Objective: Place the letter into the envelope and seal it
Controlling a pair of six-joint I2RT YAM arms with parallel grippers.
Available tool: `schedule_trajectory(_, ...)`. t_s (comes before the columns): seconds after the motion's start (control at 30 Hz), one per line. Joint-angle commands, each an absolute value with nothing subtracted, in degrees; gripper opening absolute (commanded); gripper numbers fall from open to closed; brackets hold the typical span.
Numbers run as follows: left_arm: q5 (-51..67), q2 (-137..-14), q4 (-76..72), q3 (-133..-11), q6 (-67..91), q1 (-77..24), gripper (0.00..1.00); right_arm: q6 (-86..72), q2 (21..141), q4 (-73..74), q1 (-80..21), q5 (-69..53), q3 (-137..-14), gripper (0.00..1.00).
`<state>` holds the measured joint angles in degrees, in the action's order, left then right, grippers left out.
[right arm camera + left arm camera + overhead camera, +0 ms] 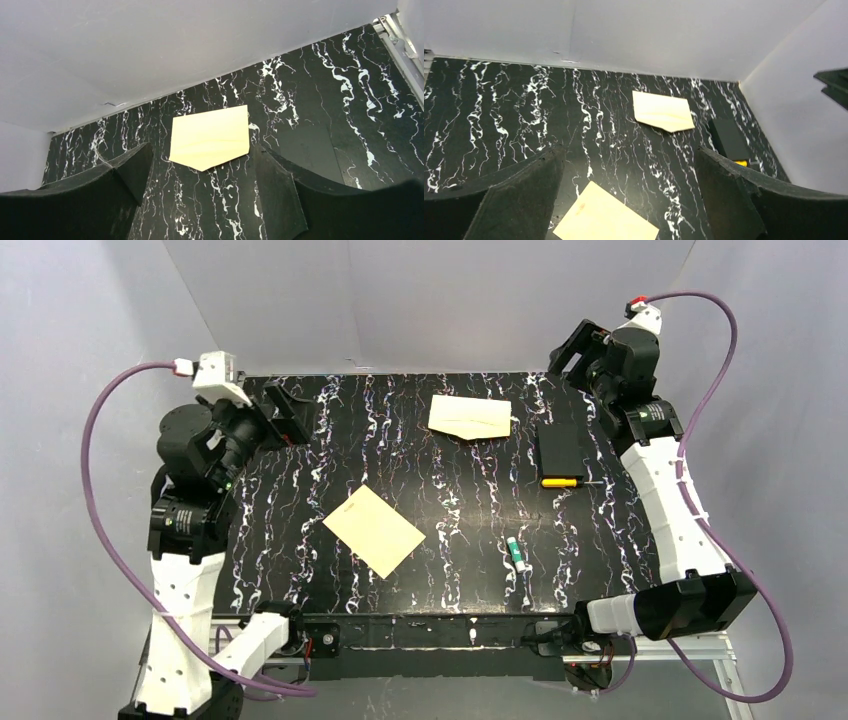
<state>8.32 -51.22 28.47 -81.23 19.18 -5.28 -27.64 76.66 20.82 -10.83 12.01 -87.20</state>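
The letter [374,530] is a plain pale-yellow sheet lying flat and turned at an angle, left of the table's middle. It also shows at the bottom of the left wrist view [604,220]. The envelope [471,417] is cream-tan with a pointed flap edge and lies flat at the back centre. It shows in the left wrist view [663,112] and the right wrist view [210,137]. My left gripper [285,415] is open and empty at the back left, above the table [629,190]. My right gripper [568,358] is open and empty at the back right, facing the envelope [200,185].
A flat black box [560,445] lies right of the envelope, with a yellow-handled tool [560,481] at its near end. A small white stick with a green cap [516,553] lies right of the letter. Grey walls close the back and sides.
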Motion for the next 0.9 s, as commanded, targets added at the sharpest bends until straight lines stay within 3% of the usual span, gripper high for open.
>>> schedule_trajectory(0.0, 7.05, -53.13, 29.18, -82.20, 13.19, -8.39, 0.98, -27.14, 75.92, 22.80, -10.23, 7.66, -86.85, 0.84)
schedule_trajectory(0.13, 10.52, -53.89, 27.84, -77.95, 10.19, -9.55, 0.98, -31.24, 78.42, 23.59, -10.11, 3.94, -85.36, 0.84)
schedule_trajectory(0.37, 5.34, -57.36, 28.25, -71.33, 10.46, -11.95, 0.98, -45.40, 82.18, 17.97, -10.11, -3.58, -74.76, 0.85)
schedule_trajectory(0.57, 7.47, -60.18, 27.48, -71.87, 13.66, -11.91, 0.98, -63.50, 88.25, 1.03, -14.97, -12.23, -64.00, 0.83)
schedule_trajectory(0.7, 8.97, -60.59, 26.47, -71.39, 15.51, -11.95, 0.98, -67.91, 92.80, -1.48, -19.93, -7.88, -64.60, 0.80)
schedule_trajectory(0.87, 1.18, -61.01, 30.16, -70.80, 18.15, -11.95, 0.98, -65.17, 100.37, 0.73, -23.70, -10.14, -70.04, 0.73)
